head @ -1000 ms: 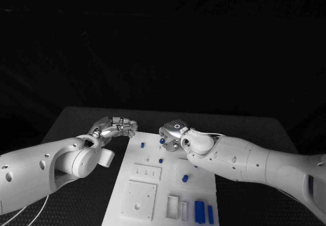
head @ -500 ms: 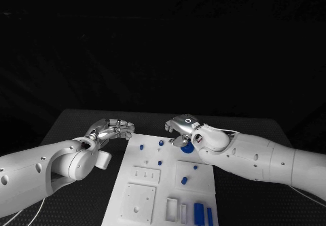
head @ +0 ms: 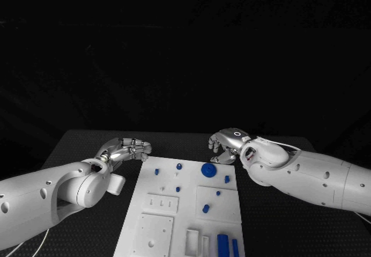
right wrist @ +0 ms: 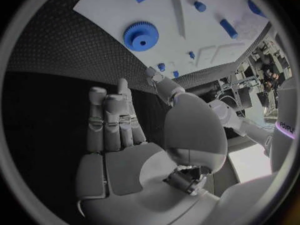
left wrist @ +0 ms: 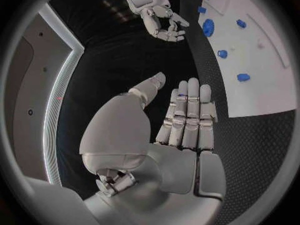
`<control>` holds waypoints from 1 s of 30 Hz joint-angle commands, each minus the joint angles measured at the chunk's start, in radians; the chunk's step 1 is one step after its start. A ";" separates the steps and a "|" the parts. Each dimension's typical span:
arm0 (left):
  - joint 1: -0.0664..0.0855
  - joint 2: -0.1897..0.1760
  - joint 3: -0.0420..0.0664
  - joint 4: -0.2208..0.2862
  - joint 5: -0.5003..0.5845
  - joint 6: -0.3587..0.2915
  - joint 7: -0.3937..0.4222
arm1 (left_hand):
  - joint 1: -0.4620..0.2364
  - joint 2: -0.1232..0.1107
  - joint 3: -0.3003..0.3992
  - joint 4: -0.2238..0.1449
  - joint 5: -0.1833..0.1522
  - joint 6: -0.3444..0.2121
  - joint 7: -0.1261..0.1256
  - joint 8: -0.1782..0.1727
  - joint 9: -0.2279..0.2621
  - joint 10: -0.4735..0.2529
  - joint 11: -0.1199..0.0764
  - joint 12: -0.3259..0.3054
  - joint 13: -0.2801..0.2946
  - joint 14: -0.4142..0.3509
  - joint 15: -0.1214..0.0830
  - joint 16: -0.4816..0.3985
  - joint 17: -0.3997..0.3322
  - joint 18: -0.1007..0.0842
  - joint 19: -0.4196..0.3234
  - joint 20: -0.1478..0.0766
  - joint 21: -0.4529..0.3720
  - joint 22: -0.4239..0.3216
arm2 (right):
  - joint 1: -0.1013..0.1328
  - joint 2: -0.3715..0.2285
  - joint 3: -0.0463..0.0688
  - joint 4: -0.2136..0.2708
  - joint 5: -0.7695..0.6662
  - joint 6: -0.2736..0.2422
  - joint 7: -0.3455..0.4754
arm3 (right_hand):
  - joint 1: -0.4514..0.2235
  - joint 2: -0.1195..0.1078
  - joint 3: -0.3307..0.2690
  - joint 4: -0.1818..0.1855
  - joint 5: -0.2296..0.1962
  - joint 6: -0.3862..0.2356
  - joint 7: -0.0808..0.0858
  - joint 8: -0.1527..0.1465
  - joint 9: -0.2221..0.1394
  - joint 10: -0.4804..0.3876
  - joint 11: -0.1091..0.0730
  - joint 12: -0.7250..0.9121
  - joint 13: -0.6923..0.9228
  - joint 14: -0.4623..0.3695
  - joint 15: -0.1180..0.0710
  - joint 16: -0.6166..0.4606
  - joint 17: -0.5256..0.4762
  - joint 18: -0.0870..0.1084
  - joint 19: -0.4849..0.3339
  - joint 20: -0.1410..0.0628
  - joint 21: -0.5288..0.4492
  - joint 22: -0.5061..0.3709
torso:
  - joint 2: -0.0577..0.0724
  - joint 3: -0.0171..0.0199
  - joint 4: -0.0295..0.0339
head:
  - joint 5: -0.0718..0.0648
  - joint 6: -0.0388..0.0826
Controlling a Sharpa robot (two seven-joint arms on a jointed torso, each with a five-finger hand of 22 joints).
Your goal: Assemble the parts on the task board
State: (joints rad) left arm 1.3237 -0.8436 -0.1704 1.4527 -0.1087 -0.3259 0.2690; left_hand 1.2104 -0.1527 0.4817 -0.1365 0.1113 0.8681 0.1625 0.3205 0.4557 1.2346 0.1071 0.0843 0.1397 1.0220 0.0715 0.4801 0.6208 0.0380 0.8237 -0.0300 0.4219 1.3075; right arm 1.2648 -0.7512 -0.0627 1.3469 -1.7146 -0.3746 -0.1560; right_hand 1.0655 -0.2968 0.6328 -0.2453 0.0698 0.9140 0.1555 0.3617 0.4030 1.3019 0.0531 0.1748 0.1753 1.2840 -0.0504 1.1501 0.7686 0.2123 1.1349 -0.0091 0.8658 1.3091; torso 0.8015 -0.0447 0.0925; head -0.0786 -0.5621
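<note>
The task board [head: 182, 214] sits in the middle of your black table [head: 85, 144], long side running away from the robot. Near its far end you've got a blue gear [head: 208, 170] lying flat on the white surface, plainly visible in the right wrist view too [right wrist: 140, 36]. Around it are small blue parts: 1 just right of the gear [head: 227, 179], 2 to its left [head: 179, 166] [head: 156, 172], and a couple further down the board [head: 206, 208]. At the near end, longer blue pieces [head: 222, 243] stand beside white slots.

Your right hand [head: 225, 144] hangs over the table just off the board's far right corner, near the gear but not touching it; fingers loosely apart, holding nothing. Your left hand [head: 127, 149] hovers off the far left corner, fingers curled in, nothing in them.
</note>
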 commanded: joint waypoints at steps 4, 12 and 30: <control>0.001 0.004 0.000 -0.001 0.003 0.021 0.011 | -0.010 0.000 0.000 -0.008 -0.005 0.004 0.002 -0.001 0.002 0.008 -0.001 -0.003 0.001 -0.004 0.000 0.003 0.002 0.015 -0.008 0.002 0.007 0.019 | -0.018 0.000 -0.001 -0.022 0.038 0.092 0.019 | -0.015 0.006 -0.105 -0.021 0.021 -0.028 -0.023 -0.025 -0.009 -0.012 -0.031 0.447 0.355 -0.009 -0.032 0.069 0.043 0.050 0.005 -0.008 0.034 0.019 | 0.000 0.0017 -0.0053 | 0.000 -0.005; 0.001 0.009 0.000 -0.008 0.003 0.023 0.010 | -0.011 0.000 0.000 -0.009 -0.005 0.004 0.002 -0.001 0.002 0.008 -0.001 -0.003 0.001 -0.004 0.000 0.003 0.002 0.015 -0.008 0.002 0.007 0.019 | -0.052 0.034 -0.002 -0.079 0.075 0.098 0.055 | 0.005 0.005 -0.108 0.031 0.023 -0.026 -0.011 -0.043 -0.022 -0.300 -0.021 1.042 0.867 -0.025 -0.027 0.166 0.146 0.050 0.008 -0.026 0.103 0.021 | 0.000 0.0008 -0.0027 | 0.002 -0.013; 0.000 0.009 0.000 -0.011 0.002 0.024 0.008 | -0.015 0.000 0.001 -0.012 -0.005 0.003 0.003 -0.002 0.002 0.007 0.000 -0.005 0.002 -0.004 0.000 0.003 0.002 0.015 -0.009 0.002 0.008 0.019 | -0.077 0.069 -0.004 -0.114 0.078 0.105 0.084 | 0.010 0.039 -0.050 0.049 0.051 0.021 -0.025 -0.023 -0.014 -0.289 -0.034 1.100 0.901 -0.008 -0.037 0.175 0.181 0.050 0.017 -0.040 0.141 0.018 | -0.001 -0.0015 -0.0035 | 0.012 -0.024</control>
State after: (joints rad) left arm 1.3233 -0.8359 -0.1711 1.4397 -0.1087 -0.3176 0.2685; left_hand 1.2035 -0.1516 0.4836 -0.1439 0.1113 0.8681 0.1625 0.3205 0.4564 1.2346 0.1071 0.0843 0.1400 1.0220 0.0715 0.4801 0.6214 0.0374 0.8202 -0.0265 0.4258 1.3081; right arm 1.1899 -0.6848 -0.0669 1.2368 -1.6374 -0.2930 -0.0909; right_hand 1.0766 -0.2630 0.5798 -0.1977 0.1243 0.8800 0.1210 0.3330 0.3892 1.0805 0.0230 1.2699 1.0745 1.2744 -0.0856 1.3244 0.9486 0.2315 1.1415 -0.0290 1.0046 1.3092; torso 0.8000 -0.0462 0.0900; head -0.0683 -0.5857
